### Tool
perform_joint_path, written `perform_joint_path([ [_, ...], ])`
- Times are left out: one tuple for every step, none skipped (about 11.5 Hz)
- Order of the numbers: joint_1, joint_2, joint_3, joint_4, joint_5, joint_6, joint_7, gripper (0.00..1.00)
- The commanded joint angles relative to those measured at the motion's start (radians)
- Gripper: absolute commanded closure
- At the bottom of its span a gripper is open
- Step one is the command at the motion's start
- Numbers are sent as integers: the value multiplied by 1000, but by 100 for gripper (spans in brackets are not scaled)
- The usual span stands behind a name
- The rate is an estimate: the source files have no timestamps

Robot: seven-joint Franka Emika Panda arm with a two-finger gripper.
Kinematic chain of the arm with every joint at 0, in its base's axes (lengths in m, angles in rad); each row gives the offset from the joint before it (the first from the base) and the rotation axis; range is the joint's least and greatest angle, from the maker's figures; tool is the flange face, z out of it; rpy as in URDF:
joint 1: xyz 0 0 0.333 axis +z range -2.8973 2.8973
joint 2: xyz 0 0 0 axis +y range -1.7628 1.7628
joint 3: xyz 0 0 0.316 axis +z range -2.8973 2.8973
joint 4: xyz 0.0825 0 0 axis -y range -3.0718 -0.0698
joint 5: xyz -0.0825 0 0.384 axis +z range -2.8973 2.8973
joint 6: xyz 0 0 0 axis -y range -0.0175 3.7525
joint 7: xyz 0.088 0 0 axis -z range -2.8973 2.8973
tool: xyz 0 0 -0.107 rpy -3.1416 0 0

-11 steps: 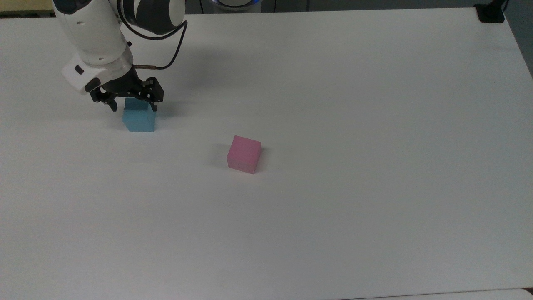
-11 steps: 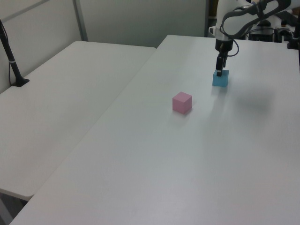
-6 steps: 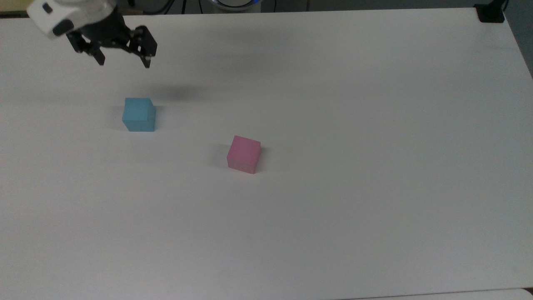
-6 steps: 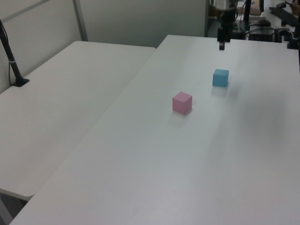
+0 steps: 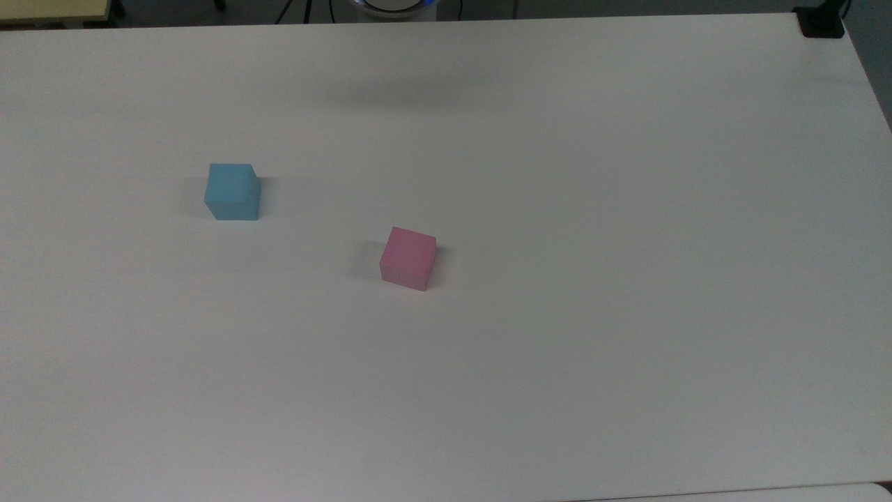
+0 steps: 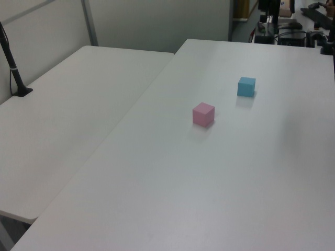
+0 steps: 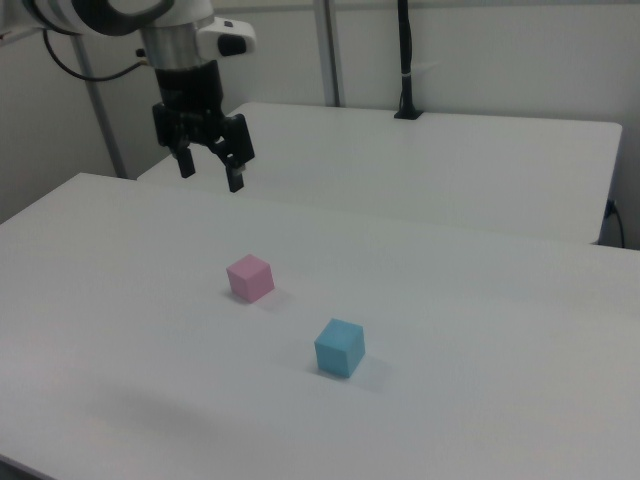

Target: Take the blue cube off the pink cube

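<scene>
We see the blue cube (image 5: 233, 192) on the worktop (image 5: 557, 174), well apart from the pink cube (image 5: 408, 258), probably light and rigid, best pinched across opposite faces, our tool (image 7: 208, 166) hanging released above.

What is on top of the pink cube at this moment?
Nothing: the top face of the pink cube is bare in all three views. The blue cube sits apart from it on the white table, and the open gripper hangs in the air, holding nothing.
</scene>
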Motion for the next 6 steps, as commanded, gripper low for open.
perform_joint_path([
  [47, -13, -20, -26, 2, -18, -55, 0],
  [47, -1, -20, -23, -9, -7, -79, 0],
  [47, -1, -20, -23, -12, 13, -74, 0],
  [45, -6, -21, -22, -14, 13, -77, 0],
  [45, -4, -23, -20, -14, 16, -72, 0],
  [45, -4, -23, -17, -14, 21, -64, 0],
])
